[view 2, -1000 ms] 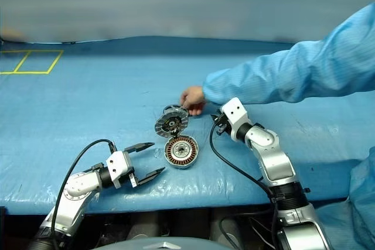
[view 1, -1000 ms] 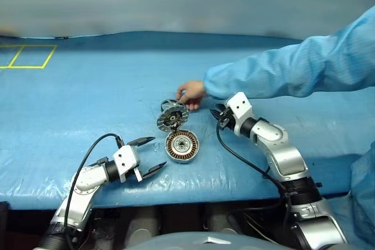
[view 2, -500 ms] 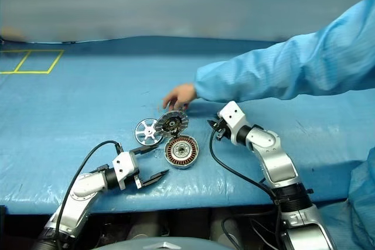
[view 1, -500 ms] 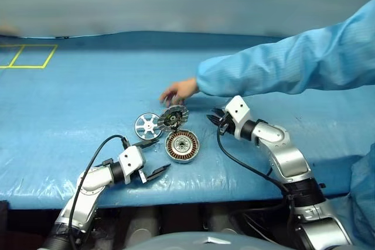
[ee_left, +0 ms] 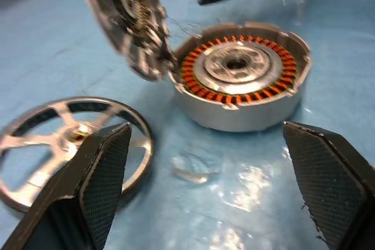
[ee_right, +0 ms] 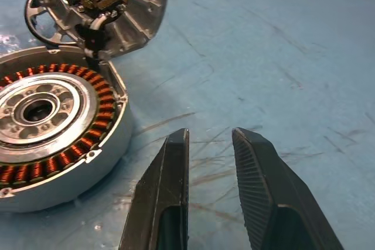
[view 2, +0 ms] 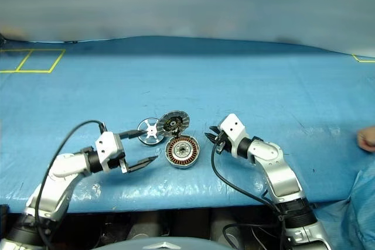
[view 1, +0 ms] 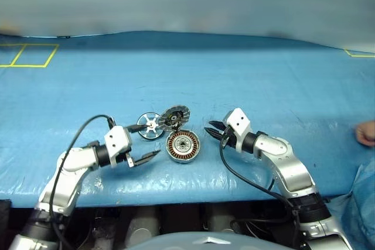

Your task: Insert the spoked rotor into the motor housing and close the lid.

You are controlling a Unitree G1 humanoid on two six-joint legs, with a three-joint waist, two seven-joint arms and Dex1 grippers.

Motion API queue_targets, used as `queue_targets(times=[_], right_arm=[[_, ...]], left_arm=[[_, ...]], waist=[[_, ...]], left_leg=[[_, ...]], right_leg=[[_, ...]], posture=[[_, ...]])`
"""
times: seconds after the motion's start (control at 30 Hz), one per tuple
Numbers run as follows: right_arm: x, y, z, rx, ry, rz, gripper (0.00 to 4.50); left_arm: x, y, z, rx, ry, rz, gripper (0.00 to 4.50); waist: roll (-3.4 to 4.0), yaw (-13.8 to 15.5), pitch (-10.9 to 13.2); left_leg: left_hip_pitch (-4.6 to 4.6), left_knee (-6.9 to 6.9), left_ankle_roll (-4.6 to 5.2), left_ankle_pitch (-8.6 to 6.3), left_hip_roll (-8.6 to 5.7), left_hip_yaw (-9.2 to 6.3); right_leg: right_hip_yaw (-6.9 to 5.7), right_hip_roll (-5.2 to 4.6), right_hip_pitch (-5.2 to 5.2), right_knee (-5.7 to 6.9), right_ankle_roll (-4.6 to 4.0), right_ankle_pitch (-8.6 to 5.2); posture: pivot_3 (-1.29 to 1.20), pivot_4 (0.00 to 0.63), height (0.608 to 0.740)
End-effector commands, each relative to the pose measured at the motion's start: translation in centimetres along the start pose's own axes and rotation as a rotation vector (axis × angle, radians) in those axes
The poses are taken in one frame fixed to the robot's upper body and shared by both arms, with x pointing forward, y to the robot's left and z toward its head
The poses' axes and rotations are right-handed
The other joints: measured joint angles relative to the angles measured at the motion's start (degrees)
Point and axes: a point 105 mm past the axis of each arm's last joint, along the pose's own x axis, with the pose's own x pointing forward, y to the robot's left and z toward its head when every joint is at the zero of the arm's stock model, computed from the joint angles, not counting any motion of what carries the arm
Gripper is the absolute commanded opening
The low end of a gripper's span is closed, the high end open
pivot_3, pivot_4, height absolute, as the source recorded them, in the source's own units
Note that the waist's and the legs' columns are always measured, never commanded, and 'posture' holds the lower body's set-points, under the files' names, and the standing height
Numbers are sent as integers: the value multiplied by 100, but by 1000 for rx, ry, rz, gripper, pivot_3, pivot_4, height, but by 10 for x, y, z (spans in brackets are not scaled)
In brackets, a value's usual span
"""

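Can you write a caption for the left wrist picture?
Open left gripper hovers beside silver motor housing with copper-orange windings, its ribbed lid up, black-rimmed spoked rotor alongside.

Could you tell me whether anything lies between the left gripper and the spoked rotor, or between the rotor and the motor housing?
Nothing visible does. The open left gripper sits beside the spoked rotor, which lies flat on the blue mat. The motor housing is next to it, its windings uncovered, with the lid tipped up at its far edge.

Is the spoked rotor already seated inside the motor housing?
No: the spoked rotor lies flat on the blue table beside the motor housing, whose copper windings are bare under the raised lid.
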Motion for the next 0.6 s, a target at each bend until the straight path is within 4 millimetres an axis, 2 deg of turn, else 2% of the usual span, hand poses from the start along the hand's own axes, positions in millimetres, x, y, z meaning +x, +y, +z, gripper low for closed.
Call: queue_targets(times=[0.03,0.23,0.3,0.5,0.6], right_arm=[[-7,5,14,-20,-66,31,1224],[-12,15,9,8,-56,77,1224],[-12,13,9,-5,-50,55,1253],[-10,6,9,-31,-45,-2,1253],[-11,4,9,-44,-30,-12,1253]], left_arm=[[-3,10,15,69,2,-36,4385],[1,26,25,105,55,-117,4385],[3,35,31,167,83,-127,4443],[5,55,35,462,301,-306,4443],[7,66,37,533,422,-381,4443]], waist=[[2,-15,1],[0,2,1],[-1,5,2],[-5,1,4],[-6,4,5]], left_leg=[[3,0,0,0,1,2],[1,-2,0,0,3,-1],[1,0,-1,1,2,0],[0,3,-4,3,0,0],[-4,1,-4,3,0,-3]], right_leg=[[1,0,0,-1,1,-1],[-1,6,-1,0,6,-4],[0,6,1,0,7,-4],[2,8,2,1,9,-5],[2,13,1,0,8,-5]], posture=[[0,150,740],[0,150,740],[0,150,740],[0,150,740],[0,150,740]])
